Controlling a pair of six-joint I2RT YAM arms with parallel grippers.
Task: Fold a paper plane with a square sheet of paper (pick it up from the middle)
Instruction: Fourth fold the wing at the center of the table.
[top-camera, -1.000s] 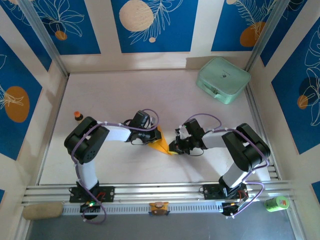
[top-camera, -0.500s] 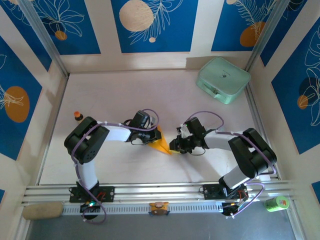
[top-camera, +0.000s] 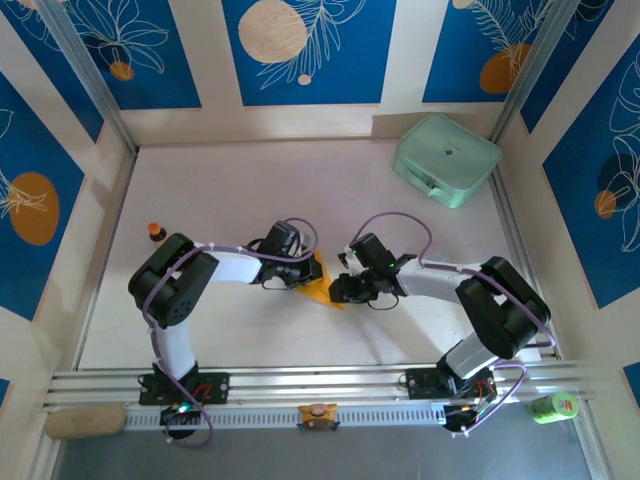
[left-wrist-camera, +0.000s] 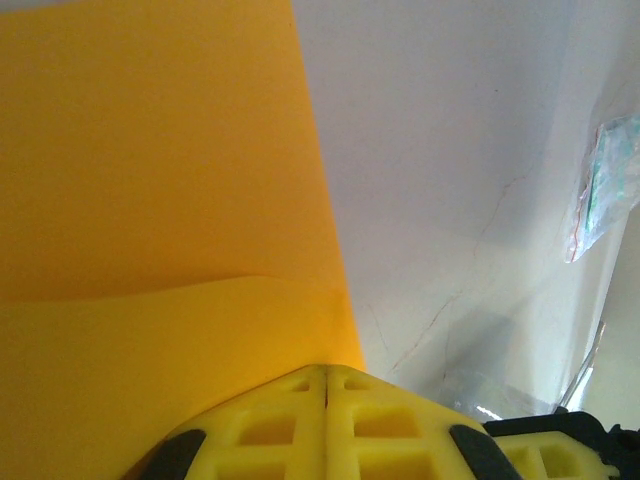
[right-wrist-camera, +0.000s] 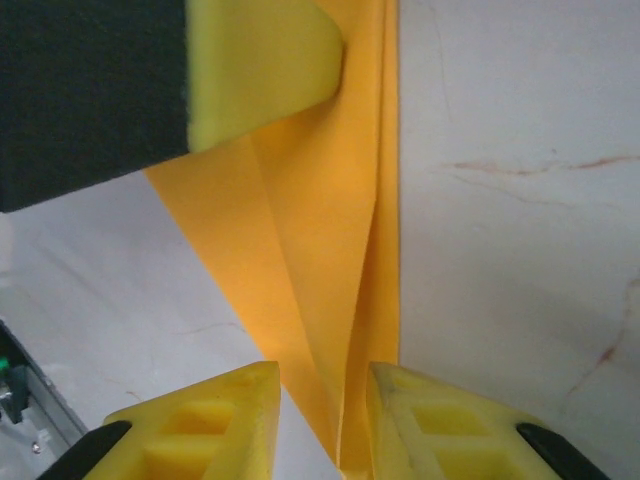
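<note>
Pinching the folded orange sheet of paper (left-wrist-camera: 150, 200), the left tool (left-wrist-camera: 326, 375) is clamped tight; the right tool (right-wrist-camera: 322, 375) stands parted, straddling its raised fold.

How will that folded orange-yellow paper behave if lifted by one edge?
Probably floppy: the folded orange-yellow paper looks thin, with layers bowing apart. Likely light, so a nudge may slide it. Its creases should stiffen it slightly.

Looked like a robotics lab test cell. Had two robot arms (top-camera: 178, 283) bolted onto aluminium rails (top-camera: 320, 385) along a pale table (top-camera: 240, 190). Was walled in by blue leaf-printed panels (top-camera: 310, 50) on slanted metal posts (top-camera: 88, 75), with purple cables (top-camera: 390, 214) looped over the arms and bare electronics at the bases (top-camera: 182, 392).
</note>
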